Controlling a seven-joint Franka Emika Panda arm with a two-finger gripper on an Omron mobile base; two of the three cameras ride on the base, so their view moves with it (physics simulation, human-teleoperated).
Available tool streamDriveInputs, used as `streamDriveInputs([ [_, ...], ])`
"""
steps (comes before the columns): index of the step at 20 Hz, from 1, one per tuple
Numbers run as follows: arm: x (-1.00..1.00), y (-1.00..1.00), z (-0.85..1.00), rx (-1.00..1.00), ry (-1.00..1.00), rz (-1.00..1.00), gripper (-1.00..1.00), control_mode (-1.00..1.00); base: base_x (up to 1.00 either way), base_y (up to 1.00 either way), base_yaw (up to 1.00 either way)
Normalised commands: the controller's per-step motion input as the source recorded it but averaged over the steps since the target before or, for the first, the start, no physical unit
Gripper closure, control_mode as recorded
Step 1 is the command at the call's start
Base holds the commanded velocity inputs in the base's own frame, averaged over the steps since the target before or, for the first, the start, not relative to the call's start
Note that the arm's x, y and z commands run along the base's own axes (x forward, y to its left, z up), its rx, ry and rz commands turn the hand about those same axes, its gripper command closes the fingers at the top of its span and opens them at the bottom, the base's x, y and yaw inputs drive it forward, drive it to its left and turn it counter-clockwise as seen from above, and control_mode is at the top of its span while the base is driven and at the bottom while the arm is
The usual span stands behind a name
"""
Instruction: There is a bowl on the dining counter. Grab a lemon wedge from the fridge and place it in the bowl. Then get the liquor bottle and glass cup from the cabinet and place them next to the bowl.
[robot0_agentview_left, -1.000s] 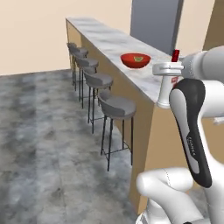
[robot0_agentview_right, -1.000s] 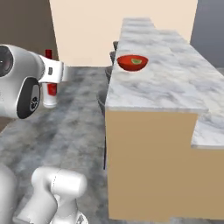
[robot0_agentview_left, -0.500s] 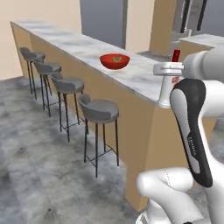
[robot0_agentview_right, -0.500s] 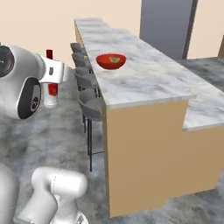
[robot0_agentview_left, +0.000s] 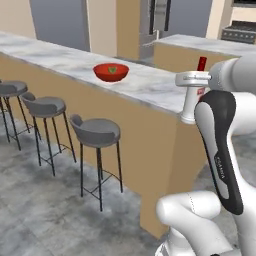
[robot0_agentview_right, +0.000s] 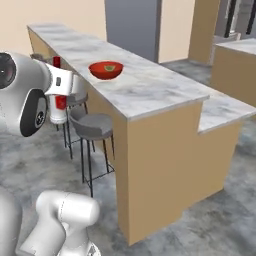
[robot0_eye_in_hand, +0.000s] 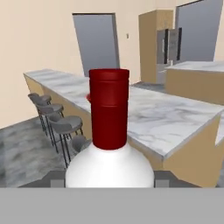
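Note:
My gripper is shut on the liquor bottle, a white bottle with a red cap, held upright in front of the arm. The right base view shows the same gripper around that bottle, level with the counter's side. In the hand view the bottle's cap stands close up between the fingertips. The red bowl sits on the dining counter, well ahead of the bottle, with a lemon wedge inside. The glass cup and the cabinet are out of view.
Grey bar stools line the counter's near side, close to the arm. A shorter marble-topped block stands beyond the counter's end, with the grey steel fridge behind it. Grey stone floor lies to the left.
The whole picture has swung: the base has turned and driven, so the counter, bowl and stools now lie differently across both views. The bottle stays held in the gripper.

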Motion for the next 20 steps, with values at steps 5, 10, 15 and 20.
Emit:
streamDriveInputs([
  [5, 0.00, 0.00, 0.00, 0.00, 0.00, 0.00, 1.00, 1.00, 0.17, 0.85, -0.45],
  [10, 0.00, 0.00, 0.00, 0.00, 0.00, 0.00, 1.00, 1.00, 0.19, 0.88, -0.46],
  [15, 0.00, 0.00, 0.00, 0.00, 0.00, 0.00, 1.00, 1.00, 0.16, 0.83, -0.46],
  [20, 0.00, 0.00, 0.00, 0.00, 0.00, 0.00, 1.00, 1.00, 0.14, 0.83, -0.46],
])
